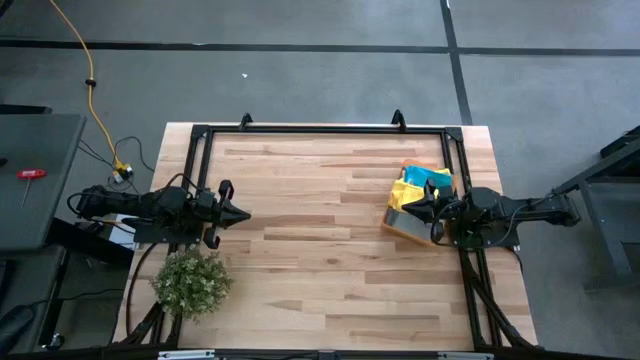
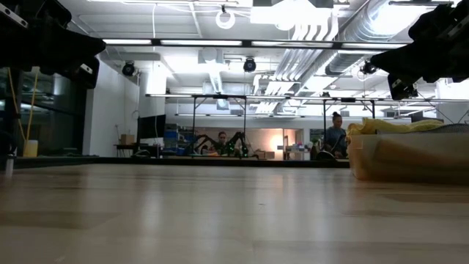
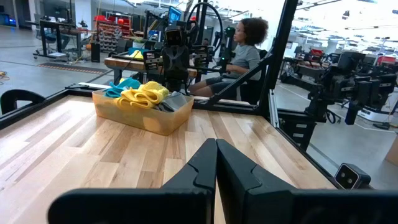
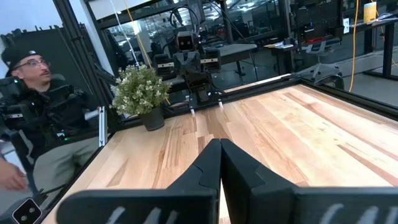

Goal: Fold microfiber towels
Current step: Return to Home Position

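High view: towels (image 1: 412, 188) in orange bin (image 1: 398, 226) beneath right end effector (image 1: 411, 208), plant (image 1: 190, 283) by left end effector (image 1: 243, 213), both closed, empty

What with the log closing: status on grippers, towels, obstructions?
Left gripper shut, at the left side. Right gripper shut, above orange bin. Towels in the bin. Plant by left arm, no obstruction.

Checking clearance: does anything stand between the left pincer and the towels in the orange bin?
Nothing visible does: only bare table lies between the left pincer and the towels in the orange bin; the plant stands aside.
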